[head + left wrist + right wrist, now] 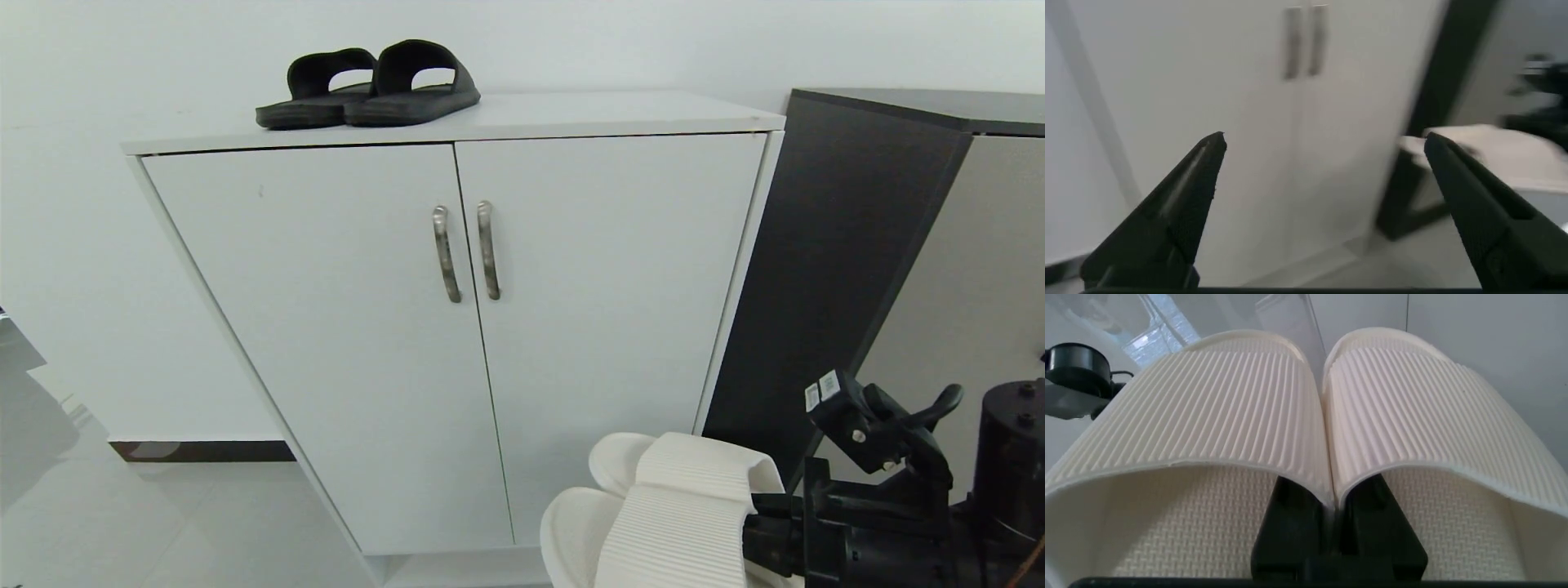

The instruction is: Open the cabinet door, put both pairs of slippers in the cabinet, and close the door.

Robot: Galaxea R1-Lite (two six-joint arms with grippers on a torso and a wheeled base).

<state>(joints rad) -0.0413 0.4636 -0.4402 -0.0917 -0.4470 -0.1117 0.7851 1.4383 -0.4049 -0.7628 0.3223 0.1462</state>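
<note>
Straps (1249,408) of white slippers (1445,531) meet in right end effector (1333,518) — cabinet (612,286) shut.

Head camera looks forward-down, close on white two-door cabinet (326,327); left wrist faces same cabinet front from lower; right wrist hard against cream ribbed foam slippers (1249,416).

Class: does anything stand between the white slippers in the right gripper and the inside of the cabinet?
Yes. Both cabinet doors are shut in front of the white slippers, which the right gripper holds low by the right door. The open left gripper faces the handles.
</note>
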